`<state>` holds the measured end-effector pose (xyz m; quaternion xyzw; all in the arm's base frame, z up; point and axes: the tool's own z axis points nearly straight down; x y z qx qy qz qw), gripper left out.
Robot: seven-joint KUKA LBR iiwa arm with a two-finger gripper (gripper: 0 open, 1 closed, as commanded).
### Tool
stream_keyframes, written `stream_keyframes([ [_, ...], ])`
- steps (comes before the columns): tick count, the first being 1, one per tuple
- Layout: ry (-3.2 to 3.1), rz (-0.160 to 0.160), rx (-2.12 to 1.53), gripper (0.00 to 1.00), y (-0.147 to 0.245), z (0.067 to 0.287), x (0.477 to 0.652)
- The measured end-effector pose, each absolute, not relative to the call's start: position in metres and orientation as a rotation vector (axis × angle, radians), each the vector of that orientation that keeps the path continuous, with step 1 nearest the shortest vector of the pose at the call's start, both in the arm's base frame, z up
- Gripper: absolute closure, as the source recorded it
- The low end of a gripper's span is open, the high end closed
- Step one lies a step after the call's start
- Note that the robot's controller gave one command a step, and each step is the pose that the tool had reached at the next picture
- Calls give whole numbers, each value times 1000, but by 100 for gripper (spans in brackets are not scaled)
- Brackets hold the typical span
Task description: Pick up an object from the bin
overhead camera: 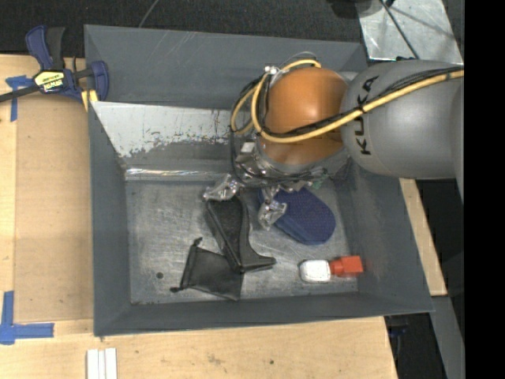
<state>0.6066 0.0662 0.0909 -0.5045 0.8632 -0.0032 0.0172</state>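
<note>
A: We start at the gripper (248,200). How do we read it?

B: We see it spread. Two silvery fingertips (223,188) stand apart under the orange cover (304,105), one to the upper left and the other lower and to the right. It sits low over the back half of the bin's floor, near the middle.

A: And what lies nearest to it?

B: Two things. The long black piece (230,231) runs from just under the left-hand tip down towards the front of the bin, with a short foot bent off to the right at its lower end. Its upper end lies just beside that tip; we cannot tell whether they touch. The blue oval pad (309,218) lies flat just beside the other tip, on its right.

A: So which one is it over?

B: We place the gap above the upper end of the long black piece, with the pad at its edge.

A: Further out?

B: A flat black sheet (207,275) lies at the front left, touching the foot of the long piece. At the front right a small white block (316,271) and an orange-red block (347,266) sit side by side. The grey bin (110,235) slopes up around all of it, and the arm (410,125) with its yellow cable (394,93) comes in from the right.
</note>
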Motion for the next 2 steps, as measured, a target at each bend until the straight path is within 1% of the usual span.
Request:
stream_keyframes([
  [1,2677,-6,-1563,100,69,93,608],
  [2,2534,-1,-1845,100,96,237,614],
])
